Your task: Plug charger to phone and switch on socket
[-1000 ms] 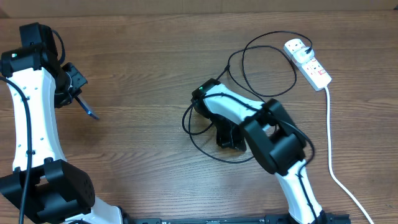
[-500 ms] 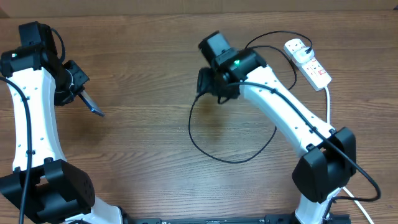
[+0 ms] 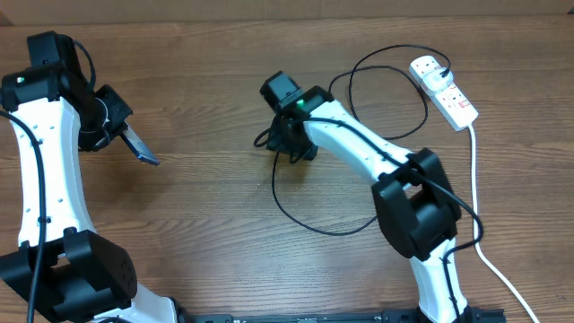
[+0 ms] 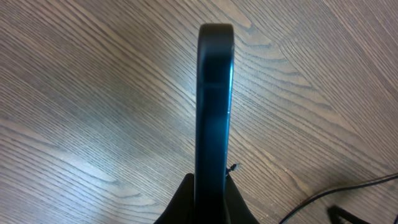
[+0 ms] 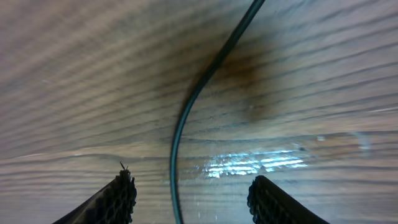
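I have the left gripper clamped on one end of the phone, which sits edge-on to that wrist camera on the left side of the scene and, as far as I can judge, is lifted off the wooden table. The right gripper is down at mid-table with its jaws parted about halfway and nothing in them. The charger runs along the wood between its fingers and touches neither. From there the black cable loops loosely toward me and away to the far right, where it reaches the socket, a white power strip with red switches. I expect this cable to be light and limp, so it will likely slither or drag its loops along if pinched mid-length. I would rather take it just behind the connector tip, where it should be stiff enough to aim (I cannot pick that tip out in any view). The phone is rigid and probably slick, so the left grip will need to brace against the push of insertion.
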`<state>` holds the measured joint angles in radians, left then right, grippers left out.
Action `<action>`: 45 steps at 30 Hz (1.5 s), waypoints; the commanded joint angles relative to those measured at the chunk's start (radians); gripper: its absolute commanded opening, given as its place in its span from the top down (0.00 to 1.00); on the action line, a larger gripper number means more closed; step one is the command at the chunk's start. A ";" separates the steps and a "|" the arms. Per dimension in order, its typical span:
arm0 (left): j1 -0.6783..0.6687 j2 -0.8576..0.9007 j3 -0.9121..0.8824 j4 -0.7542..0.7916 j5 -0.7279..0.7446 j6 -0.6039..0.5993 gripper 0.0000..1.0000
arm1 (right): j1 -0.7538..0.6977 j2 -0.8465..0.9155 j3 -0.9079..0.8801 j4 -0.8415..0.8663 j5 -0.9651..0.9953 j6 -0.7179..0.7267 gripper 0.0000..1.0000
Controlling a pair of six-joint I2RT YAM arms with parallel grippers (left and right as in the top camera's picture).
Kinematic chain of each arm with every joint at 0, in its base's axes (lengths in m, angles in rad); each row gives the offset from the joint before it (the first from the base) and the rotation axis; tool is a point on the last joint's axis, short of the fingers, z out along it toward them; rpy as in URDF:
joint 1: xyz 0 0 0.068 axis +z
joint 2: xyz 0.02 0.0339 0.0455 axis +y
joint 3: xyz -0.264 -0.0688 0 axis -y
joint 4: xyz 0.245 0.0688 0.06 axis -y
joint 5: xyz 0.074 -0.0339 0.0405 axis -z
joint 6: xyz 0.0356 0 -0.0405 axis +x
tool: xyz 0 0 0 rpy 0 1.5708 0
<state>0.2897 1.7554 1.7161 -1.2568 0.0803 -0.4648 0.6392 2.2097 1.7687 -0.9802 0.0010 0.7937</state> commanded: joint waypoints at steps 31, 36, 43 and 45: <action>-0.002 -0.009 0.014 0.004 0.025 -0.003 0.96 | 0.119 0.108 -0.102 -0.432 0.043 -0.036 0.96; -0.002 -0.009 0.014 0.005 0.024 -0.003 0.96 | 0.134 0.023 -0.266 -0.384 0.045 -0.035 0.96; -0.009 -0.009 0.014 0.024 0.022 -0.003 0.96 | 0.134 -0.238 -0.371 -0.407 0.050 -0.044 0.94; -0.011 -0.009 0.014 0.033 0.022 -0.003 0.96 | 0.128 -0.308 -0.370 -0.410 0.050 -0.051 0.66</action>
<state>0.2878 1.7554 1.7161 -1.2354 0.0906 -0.4644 0.7681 2.0438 1.3899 -1.3914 0.0410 0.7513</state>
